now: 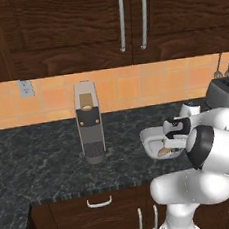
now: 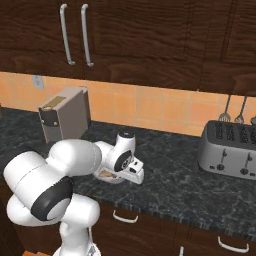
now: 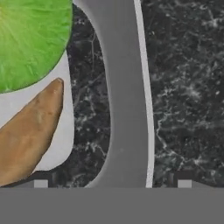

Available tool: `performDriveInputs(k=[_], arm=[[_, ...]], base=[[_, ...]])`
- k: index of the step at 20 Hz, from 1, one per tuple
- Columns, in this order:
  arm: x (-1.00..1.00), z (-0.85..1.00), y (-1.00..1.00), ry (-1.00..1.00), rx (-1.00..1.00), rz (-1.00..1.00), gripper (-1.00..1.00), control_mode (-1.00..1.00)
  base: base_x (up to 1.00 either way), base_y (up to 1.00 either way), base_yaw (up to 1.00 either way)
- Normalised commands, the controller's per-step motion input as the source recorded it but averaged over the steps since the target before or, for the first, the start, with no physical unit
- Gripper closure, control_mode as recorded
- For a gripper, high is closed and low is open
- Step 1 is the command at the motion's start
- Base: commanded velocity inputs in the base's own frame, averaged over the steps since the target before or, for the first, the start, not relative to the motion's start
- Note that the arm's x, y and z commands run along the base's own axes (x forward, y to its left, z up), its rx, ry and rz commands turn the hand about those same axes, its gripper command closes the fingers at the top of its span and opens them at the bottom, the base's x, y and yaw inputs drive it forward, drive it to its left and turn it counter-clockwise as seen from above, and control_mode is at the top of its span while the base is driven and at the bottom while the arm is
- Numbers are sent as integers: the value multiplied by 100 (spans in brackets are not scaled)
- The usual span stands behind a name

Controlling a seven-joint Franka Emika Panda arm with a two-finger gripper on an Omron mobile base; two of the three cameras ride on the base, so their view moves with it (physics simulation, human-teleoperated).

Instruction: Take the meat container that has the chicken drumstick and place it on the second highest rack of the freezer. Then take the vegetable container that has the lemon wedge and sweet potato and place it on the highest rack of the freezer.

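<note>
Fingers (image 3: pixel 40 183) spread wide, one tip each side at the hand view's bottom, straddling the rim of one vegetable container (image 3: pixel 127 87), holding nothing. Inside, left of frame: one lemon wedge (image 3: pixel 30 39), one sweet potato (image 3: pixel 28 131). The container sits mid-frame on the dark counter (image 1: pixel 41 160); one coffee machine (image 1: pixel 89 122), one toaster (image 2: pixel 227 147).

My arm (image 2: pixel 55 175) is glossy white, built of rounded, bulbous links with black bands at the joints. Nearest my gripper (image 2: pixel 134 172) sits a round white wrist with a dark circular cap, and small dark fingertips (image 3: pixel 40 183).
</note>
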Motion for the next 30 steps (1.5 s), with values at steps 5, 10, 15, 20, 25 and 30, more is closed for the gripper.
performDriveInputs(k=[5,10,15,20,25,30], arm=[[0,-28,0,0,0,-2,-100,-100],[0,-1,0,0,0,0,-100,-100],[0,0,0,0,0,-1,100,-100],[0,0,0,0,0,0,100,-100],[0,0,0,0,0,0,100,-100],[-23,38,-7,-2,0,0,100,-100]], base=[[0,0,0],[0,0,0],[0,0,0],[0,0,0],[0,0,0],[0,0,0]])
